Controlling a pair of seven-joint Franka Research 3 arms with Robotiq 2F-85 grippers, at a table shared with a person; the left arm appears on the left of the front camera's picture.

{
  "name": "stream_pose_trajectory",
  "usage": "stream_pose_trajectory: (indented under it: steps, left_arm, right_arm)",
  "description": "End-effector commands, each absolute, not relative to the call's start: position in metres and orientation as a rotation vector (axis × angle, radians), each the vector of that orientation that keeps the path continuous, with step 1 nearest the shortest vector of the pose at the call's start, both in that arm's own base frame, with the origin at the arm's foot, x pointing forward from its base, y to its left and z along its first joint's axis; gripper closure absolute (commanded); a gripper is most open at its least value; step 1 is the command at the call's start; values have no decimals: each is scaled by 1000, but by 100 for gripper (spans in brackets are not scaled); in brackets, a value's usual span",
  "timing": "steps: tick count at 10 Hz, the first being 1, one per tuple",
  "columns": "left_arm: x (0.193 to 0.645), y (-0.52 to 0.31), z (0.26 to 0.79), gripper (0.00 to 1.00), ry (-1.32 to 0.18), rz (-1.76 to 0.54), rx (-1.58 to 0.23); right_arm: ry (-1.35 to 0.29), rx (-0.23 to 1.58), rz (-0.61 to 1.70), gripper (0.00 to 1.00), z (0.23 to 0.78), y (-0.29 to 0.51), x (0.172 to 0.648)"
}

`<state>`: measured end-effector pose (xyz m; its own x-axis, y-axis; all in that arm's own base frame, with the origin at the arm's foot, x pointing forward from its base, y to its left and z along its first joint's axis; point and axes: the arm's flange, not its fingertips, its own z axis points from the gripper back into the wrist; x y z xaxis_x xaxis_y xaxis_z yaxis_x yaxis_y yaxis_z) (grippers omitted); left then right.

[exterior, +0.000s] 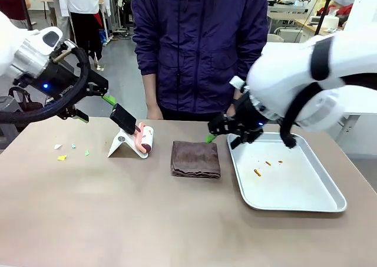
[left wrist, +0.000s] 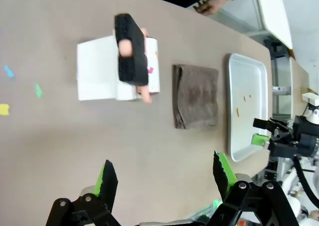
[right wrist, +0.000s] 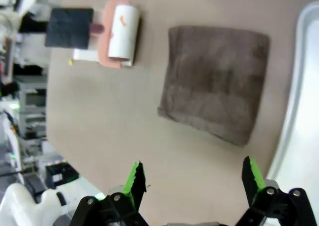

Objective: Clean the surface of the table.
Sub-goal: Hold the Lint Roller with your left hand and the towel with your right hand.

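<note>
Across the lower front-view frame, the table [exterior: 118, 220] carries paper scraps [exterior: 62, 157] at left, a folded brown cloth [exterior: 195, 158] at centre and a metal tray [exterior: 294, 187] at right. Left gripper [exterior: 96, 108], upper left: jaws wide, empty. Right gripper [exterior: 227, 136], at the tray's upper-left corner: wide, empty.

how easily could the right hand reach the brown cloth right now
Probably easily: the right hand hangs open near the cloth, over bare table, with nothing lying between them. The tray sits off to one side, clear of that path.
</note>
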<state>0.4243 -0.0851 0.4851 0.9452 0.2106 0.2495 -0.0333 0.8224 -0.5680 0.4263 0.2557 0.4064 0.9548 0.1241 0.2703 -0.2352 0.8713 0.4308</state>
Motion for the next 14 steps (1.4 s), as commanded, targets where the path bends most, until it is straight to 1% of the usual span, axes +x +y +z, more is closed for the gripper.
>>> stream_pose_trajectory:
  steps: [1,2,3,4,7,10,12,14]
  left_arm:
    - [446,-85,488,0,-248,133,-577]
    - [459,-84,480,0,-232,146,-575]
    - [473,-82,472,0,-206,140,-602]
    - [485,-80,466,0,-216,168,-604]
    - [529,-75,446,0,-203,204,-648]
    - [570,-77,428,0,-229,225,-631]
    - [582,-75,412,0,-193,201,-617]
    - [580,-78,402,0,-167,134,-672]
  right_arm:
    - [-172,378,217,0,395,299,466]
    - [-160,308,191,0,385,316,476]
    - [-145,296,201,0,379,328,480]
    - [-148,236,157,0,374,335,484]
    - [-103,165,117,0,356,345,490]
    - [-89,128,93,0,352,349,494]
    - [-76,133,69,0,351,347,496]
    - [-51,140,28,0,349,345,502]
